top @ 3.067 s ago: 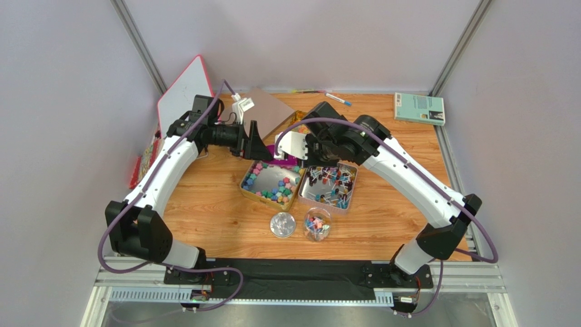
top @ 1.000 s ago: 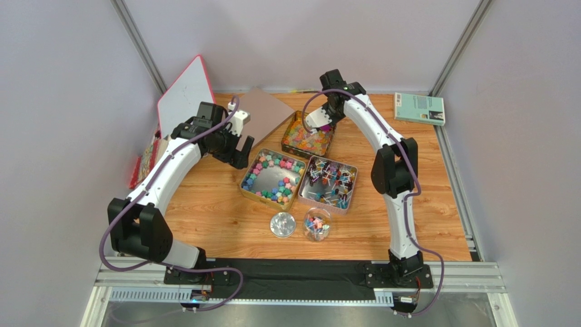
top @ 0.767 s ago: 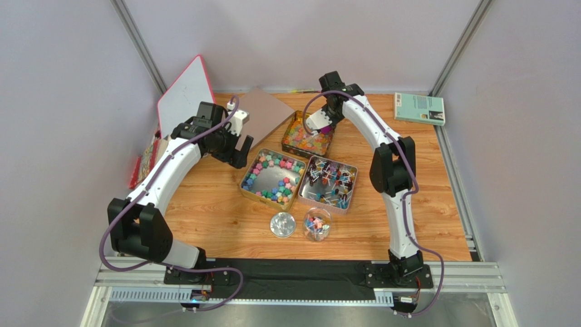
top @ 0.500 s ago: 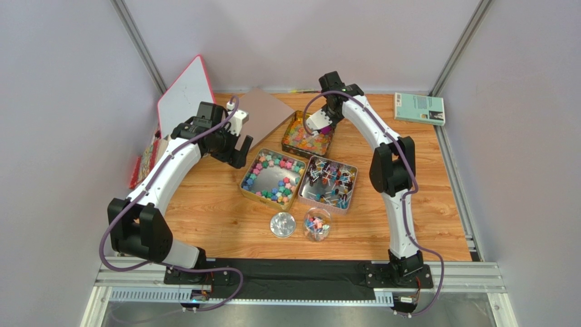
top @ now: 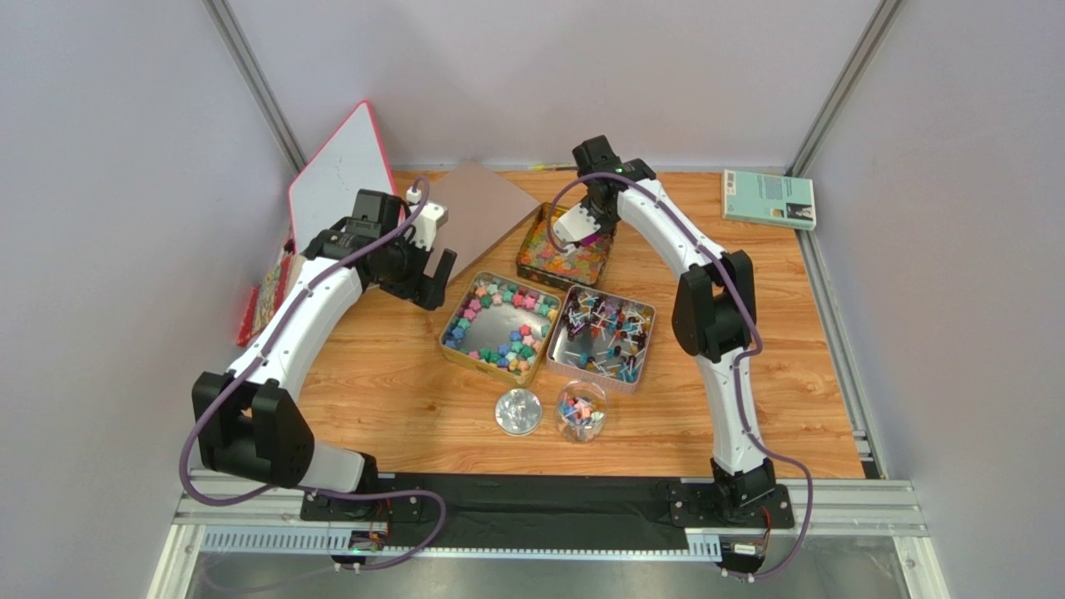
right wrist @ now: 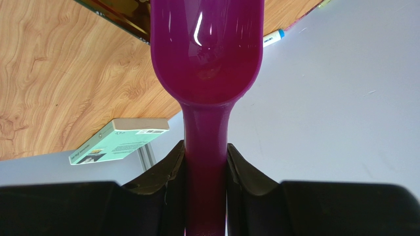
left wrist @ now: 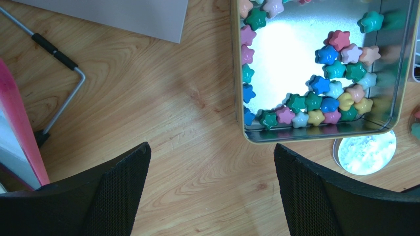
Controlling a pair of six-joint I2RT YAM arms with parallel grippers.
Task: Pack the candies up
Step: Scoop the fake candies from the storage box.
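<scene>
Right end effector (right wrist: 206, 164) was clenched on the handle of the purple plastic scoop (right wrist: 207, 44), one finger on each side. The scoop bowl was at the rim of the open rectangular metal tin (top: 534, 243) of glossy orange-yellow candies (top: 565, 263), toward the far edge of the wooden desk (top: 400, 387); contact could not be determined.

Left end effector (left wrist: 211, 152) was released, jaws wide apart above bare wood. It was on the left-edge side of the square metal tin (left wrist: 315, 136) holding pastel star-shaped candies (left wrist: 315, 101).

Just beside that, toward the right edge, a third tin (top: 649, 347) held blue, red and white wrapped candies (top: 604, 335). A small clear jar (top: 559, 407) stood nearer the near edge.
</scene>
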